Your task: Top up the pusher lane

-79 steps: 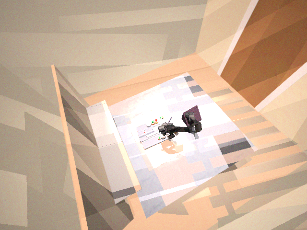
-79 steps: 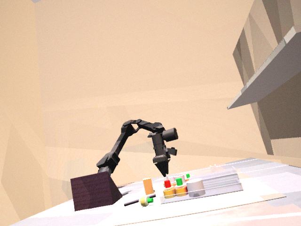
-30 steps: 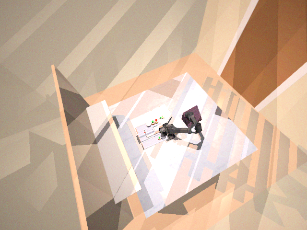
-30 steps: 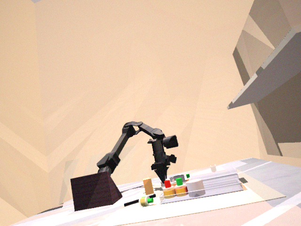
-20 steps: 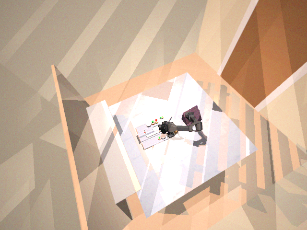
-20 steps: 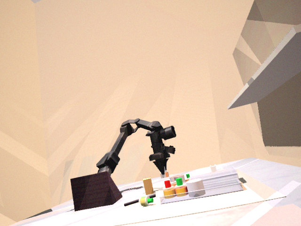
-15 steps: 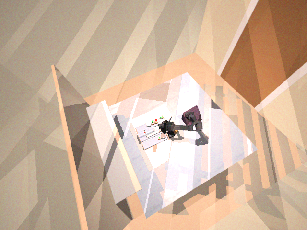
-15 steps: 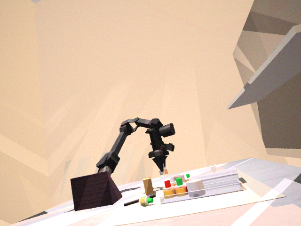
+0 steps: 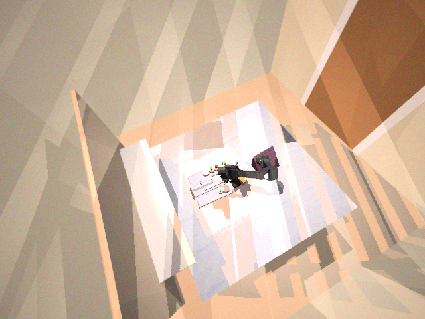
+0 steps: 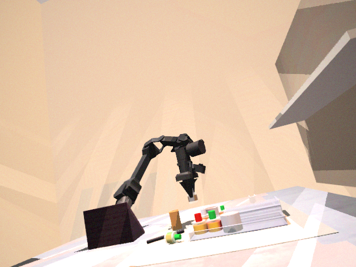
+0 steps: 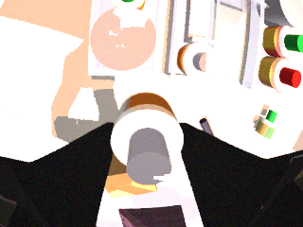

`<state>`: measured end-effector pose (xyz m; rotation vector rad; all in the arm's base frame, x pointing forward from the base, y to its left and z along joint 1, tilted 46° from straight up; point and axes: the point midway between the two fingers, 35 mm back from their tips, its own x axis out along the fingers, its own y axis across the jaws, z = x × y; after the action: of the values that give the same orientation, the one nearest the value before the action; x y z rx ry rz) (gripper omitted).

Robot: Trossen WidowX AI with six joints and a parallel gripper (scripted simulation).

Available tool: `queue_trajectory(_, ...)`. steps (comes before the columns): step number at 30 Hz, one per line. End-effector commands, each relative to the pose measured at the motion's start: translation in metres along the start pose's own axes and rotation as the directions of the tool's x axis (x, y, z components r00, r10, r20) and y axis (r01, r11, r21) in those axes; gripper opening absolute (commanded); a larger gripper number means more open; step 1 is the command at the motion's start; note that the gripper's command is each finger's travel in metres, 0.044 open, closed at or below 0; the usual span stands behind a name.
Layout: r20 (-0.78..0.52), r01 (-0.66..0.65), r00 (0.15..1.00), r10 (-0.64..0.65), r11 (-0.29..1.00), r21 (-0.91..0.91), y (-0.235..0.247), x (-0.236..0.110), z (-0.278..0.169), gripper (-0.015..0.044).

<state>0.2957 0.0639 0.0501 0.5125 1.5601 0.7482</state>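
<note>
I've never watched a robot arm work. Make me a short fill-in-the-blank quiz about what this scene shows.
1. The end effector is shut on a small jar with a ____ cap.
2. That jar hangs ____ the table, touching nothing else.
3. Beside the green-capped jar near the lanes' front stands one with a ____ cap.
4. One green-capped jar near the dark block lies on its ____.

Missing words: grey; above; red; side

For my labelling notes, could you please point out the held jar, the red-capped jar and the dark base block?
Held jar (image 11: 147,151): wrist view, grey cap.
Red-capped jar (image 10: 198,217): exterior view, red cap.
Base block (image 10: 107,225): exterior view, front face.
</note>
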Motion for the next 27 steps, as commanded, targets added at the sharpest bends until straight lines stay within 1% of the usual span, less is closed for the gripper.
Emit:
queue_trajectory(1,-0.006,-0.003,1.000,0.003,1.000,0.026,-0.023,0.015,-0.003,0.0000)
queue_trajectory(7,-0.006,-0.002,1.000,0.003,0.999,0.052,-0.053,0.037,-0.005,0.0000)
queue_trajectory(12,-0.006,-0.002,1.000,0.003,0.999,0.052,-0.054,0.042,-0.005,0.0000)
queue_trajectory(18,-0.006,-0.003,1.000,0.004,0.999,0.052,-0.054,0.060,-0.004,0.0000)
queue_trajectory(27,-0.006,-0.003,1.000,0.004,0.999,0.052,-0.054,0.061,-0.002,0.0000)
